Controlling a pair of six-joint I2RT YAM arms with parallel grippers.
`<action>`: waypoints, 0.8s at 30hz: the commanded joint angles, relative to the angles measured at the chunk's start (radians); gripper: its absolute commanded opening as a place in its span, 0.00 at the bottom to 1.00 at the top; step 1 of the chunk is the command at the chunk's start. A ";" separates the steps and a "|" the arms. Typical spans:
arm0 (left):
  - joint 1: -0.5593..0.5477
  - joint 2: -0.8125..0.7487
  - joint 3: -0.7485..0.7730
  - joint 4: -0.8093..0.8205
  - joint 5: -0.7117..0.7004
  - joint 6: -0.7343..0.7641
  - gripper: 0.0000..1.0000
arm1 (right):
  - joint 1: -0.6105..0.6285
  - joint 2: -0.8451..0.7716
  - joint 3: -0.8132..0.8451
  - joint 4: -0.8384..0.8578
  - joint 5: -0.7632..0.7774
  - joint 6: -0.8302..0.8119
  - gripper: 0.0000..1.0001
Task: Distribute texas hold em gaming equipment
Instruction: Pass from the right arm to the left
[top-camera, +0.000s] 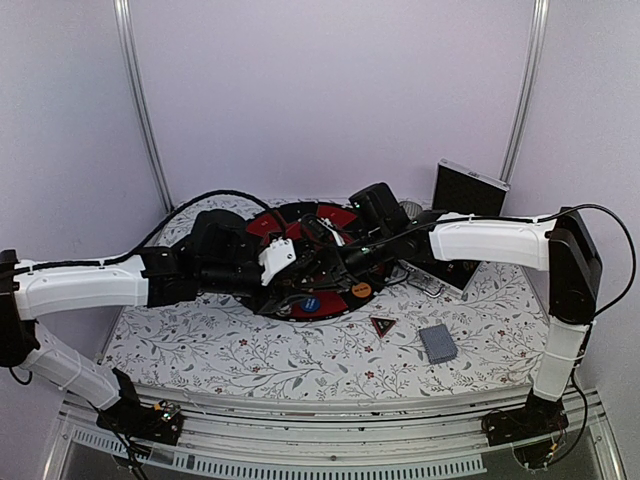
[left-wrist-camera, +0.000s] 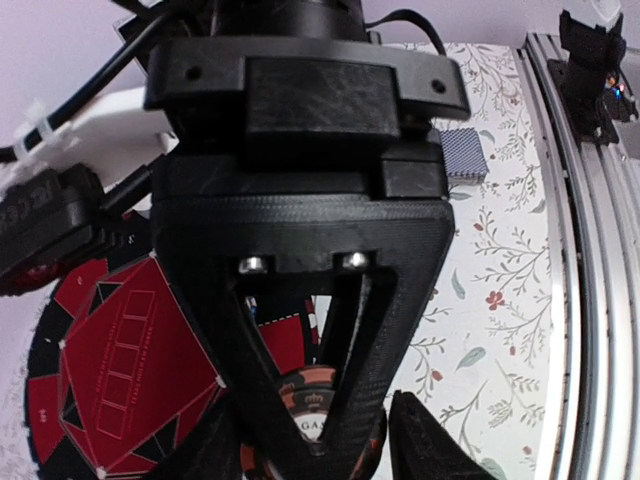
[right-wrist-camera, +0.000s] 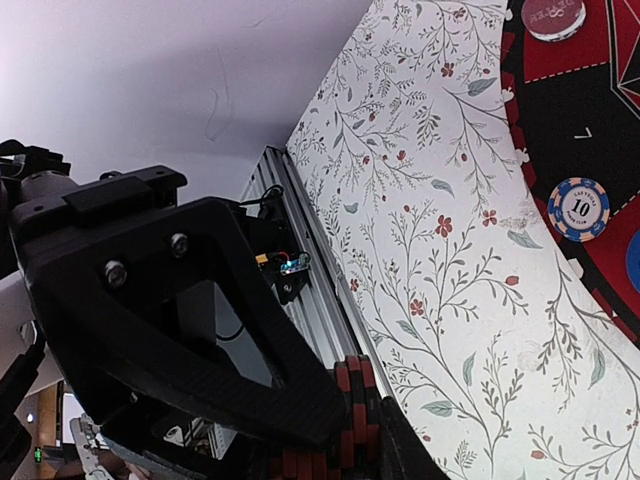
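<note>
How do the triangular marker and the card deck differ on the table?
The marker is a black-red triangle; the deck is a grey-blue rectangle. The marker lies close to the round mat; the deck lies farther right, away from it. Both rest flat on the floral cloth.

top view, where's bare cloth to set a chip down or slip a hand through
Bare cloth lies front left, between the left arm, round mat and near edge. A smaller patch sits between the card deck and right arm. Crowded: the mat under both arms, and around the triangular marker.
</note>
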 joint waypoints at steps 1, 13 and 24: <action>0.010 0.017 0.019 0.005 0.004 0.003 0.59 | -0.004 -0.007 0.005 0.042 -0.008 0.005 0.02; 0.016 0.084 0.065 -0.078 -0.024 0.018 0.48 | -0.007 -0.015 -0.002 0.043 -0.010 0.008 0.02; 0.019 0.054 0.048 -0.044 0.006 0.020 0.06 | -0.008 -0.006 -0.005 0.041 0.003 0.007 0.03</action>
